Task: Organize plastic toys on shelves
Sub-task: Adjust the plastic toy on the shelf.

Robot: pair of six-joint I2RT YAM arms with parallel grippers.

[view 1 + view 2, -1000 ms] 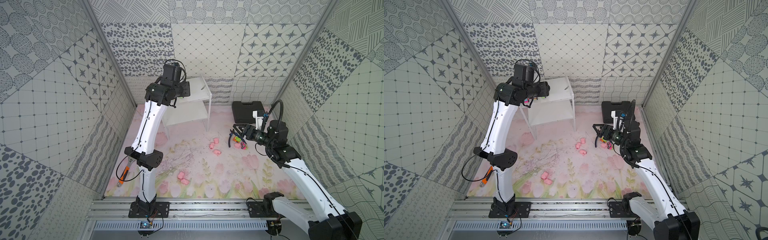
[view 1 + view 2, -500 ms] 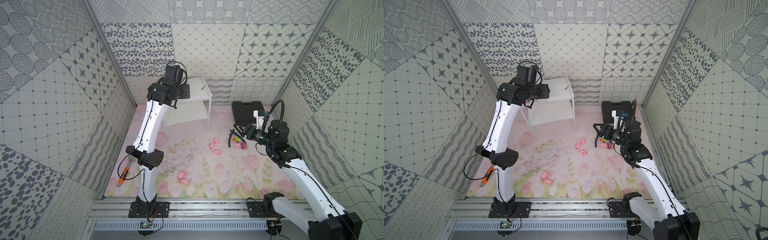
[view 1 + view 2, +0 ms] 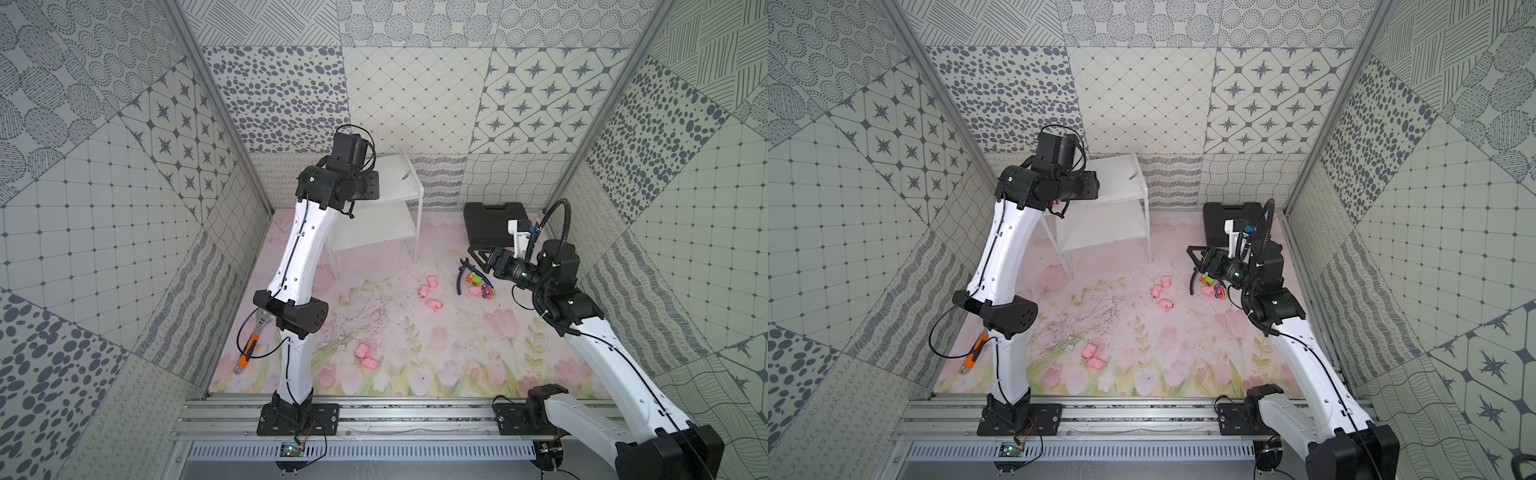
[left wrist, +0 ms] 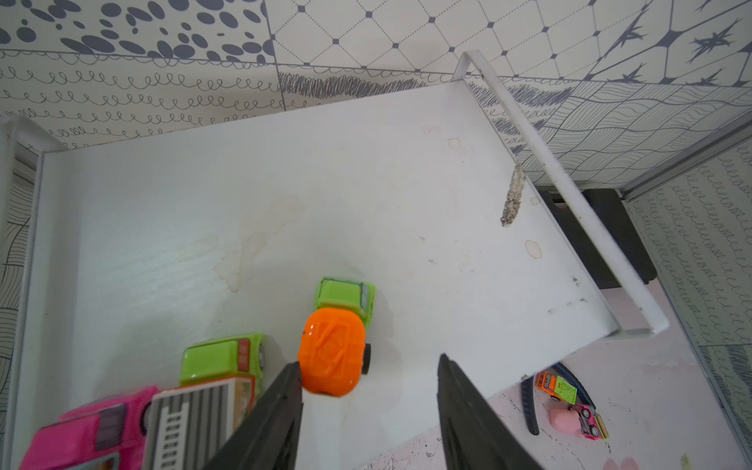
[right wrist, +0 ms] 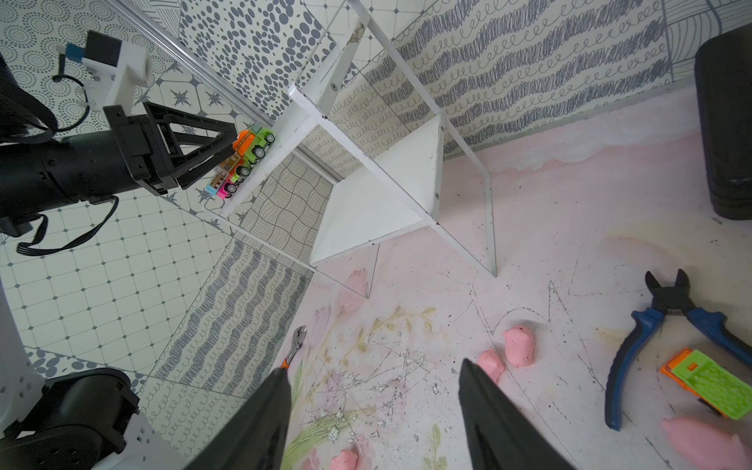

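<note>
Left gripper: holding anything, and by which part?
Nothing held. The left gripper is open above the shelf; the orange-drum truck stands on the board beside one finger, the other finger well clear.

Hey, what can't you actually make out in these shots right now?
Both top views: the left arm hides the cars on the shelf.
Left wrist view: the pink truck is cut off by the frame edge.
Right wrist view: one pink pig is cut off by the frame edge.
</note>
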